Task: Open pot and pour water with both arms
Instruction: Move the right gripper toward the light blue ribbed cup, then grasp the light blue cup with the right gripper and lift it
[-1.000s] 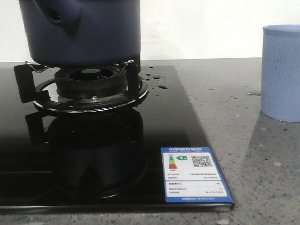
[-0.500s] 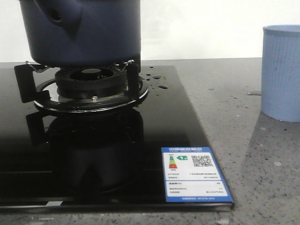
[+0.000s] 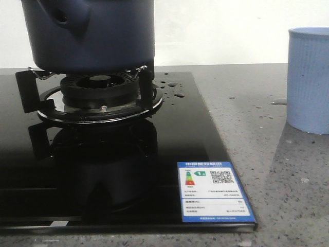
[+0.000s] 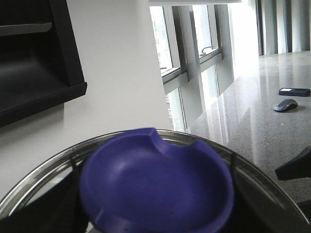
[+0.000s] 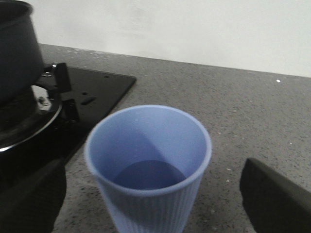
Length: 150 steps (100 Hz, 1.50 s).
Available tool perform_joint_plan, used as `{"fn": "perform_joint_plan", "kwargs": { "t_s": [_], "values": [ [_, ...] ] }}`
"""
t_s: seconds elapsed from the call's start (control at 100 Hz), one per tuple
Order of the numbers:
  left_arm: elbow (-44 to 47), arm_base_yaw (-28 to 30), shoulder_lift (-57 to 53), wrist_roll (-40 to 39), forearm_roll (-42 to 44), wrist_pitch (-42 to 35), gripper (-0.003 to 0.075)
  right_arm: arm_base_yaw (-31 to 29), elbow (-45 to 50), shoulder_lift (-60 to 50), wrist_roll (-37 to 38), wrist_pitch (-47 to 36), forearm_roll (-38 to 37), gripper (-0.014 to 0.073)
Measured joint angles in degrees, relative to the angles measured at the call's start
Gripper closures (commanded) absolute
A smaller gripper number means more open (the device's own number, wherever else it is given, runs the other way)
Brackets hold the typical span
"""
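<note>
Large round dark navy-blue matte pot (image 3: pixel 90 33) sits on the black burner grate (image 3: pixel 97 95) of the glossy black glass cooktop (image 3: pixel 195 139). Clear water droplets (image 3: pixel 177 94) lie on the glass beside the burner. Pale blue ribbed cup (image 5: pixel 148 170) stands well apart on the grey speckled counter (image 3: pixel 288 170), between the right gripper's (image 5: pixel 146 194) spread fingers (image 5: pixel 274 201), untouched. Left wrist view: blurred blue knob (image 4: pixel 155 184) on a metal-rimmed lid (image 4: pixel 252 170); finger state there cannot be told.

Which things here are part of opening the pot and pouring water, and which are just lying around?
Part of the job: pot on the burner; pale blue cup.

Just lying around: energy label; computer mouse; dark flat device beside it.
</note>
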Motion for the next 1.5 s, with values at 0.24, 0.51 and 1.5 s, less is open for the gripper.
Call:
{"fn": "perform_joint_plan", "kwargs": {
  "t_s": [0.24, 0.51, 1.5],
  "values": [
    [0.0, 0.0, 0.0, 0.0, -0.1, 0.3, 0.0477, 3.8, 0.0, 6.3, 0.0, -5.5, 0.2, -0.0063],
    [0.0, 0.0, 0.0, 0.0, -0.1, 0.7, 0.0477, 8.6, 0.0, 14.5, 0.3, -15.2, 0.7, -0.0063],
    [0.0, 0.0, -5.0, -0.1, -2.6, -4.9, 0.0477, 8.8, -0.7, 23.0, 19.2, -23.6, -15.0, 0.0366]
  ]
}}
